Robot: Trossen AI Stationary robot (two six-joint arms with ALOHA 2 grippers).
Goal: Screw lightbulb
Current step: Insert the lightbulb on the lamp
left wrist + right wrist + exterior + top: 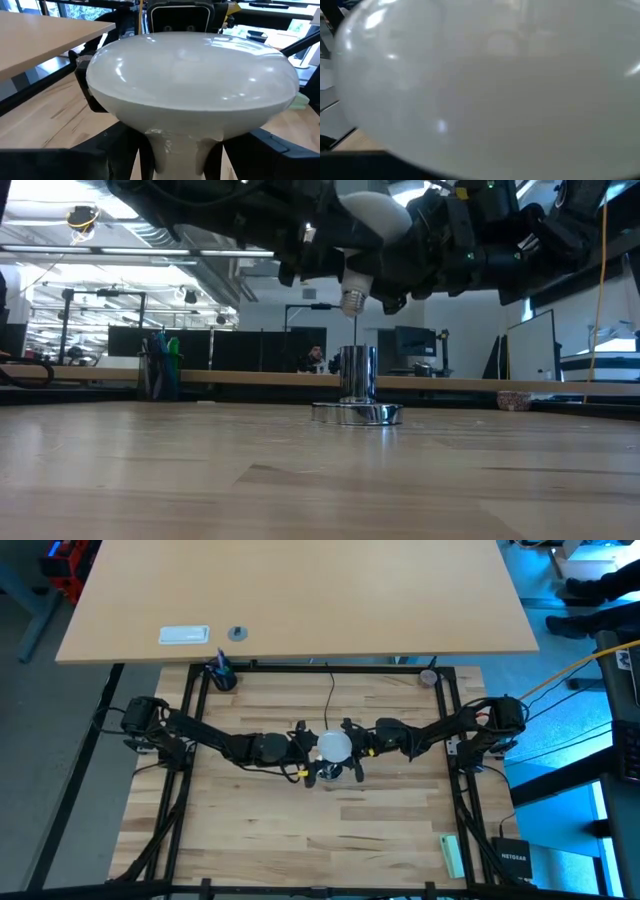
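Observation:
The white frosted lightbulb (333, 747) hangs at the table's middle between my two grippers. In the low view its globe (375, 215) is up and its grey screw base (352, 301) points down, a little above the round silver socket (357, 385). The socket stands on its flat foot on the table, and its thin black cord (331, 700) runs to the far edge. My left gripper (308, 747) is closing on the bulb. My right gripper (358, 745) is close against the globe from the right, and the globe fills the right wrist view (490, 85). My left gripper has the bulb's narrow white neck (181, 147), just below the globe, between its two fingers (125, 155). It comes level from the table's left side. The bulb is lifted clear, about upright with its globe up and its screw base down over the socket.
A pale green block (452, 855) and a black box (512, 858) lie near the right front corner. A cup of pens (220, 672) and a small dish (428, 676) stand at the far corners. Black frame rails (185, 790) run along both sides.

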